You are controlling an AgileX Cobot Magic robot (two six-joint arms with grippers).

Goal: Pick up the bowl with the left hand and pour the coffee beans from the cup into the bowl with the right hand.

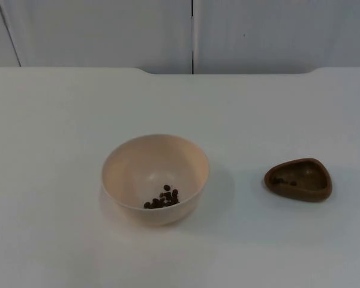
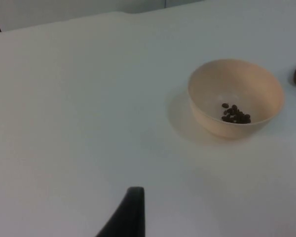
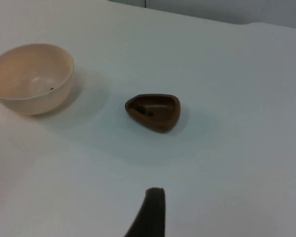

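Observation:
A cream bowl (image 1: 129,168) stands upright on the white table, a little left of the middle, with a small heap of dark coffee beans (image 1: 163,198) in its bottom. To its right sits a low brown teardrop-shaped cup (image 1: 299,179), upright, with a dark speck or two inside. In the left wrist view my left gripper (image 2: 131,210) hangs well back from the bowl (image 2: 212,91) and its beans (image 2: 236,114), touching nothing. In the right wrist view my right gripper (image 3: 150,210) waits clear of the cup (image 3: 155,111), with the bowl (image 3: 24,76) beyond it.
The white table top (image 1: 60,120) runs back to the grey partition wall (image 1: 108,30). A gap about a hand wide separates bowl and cup.

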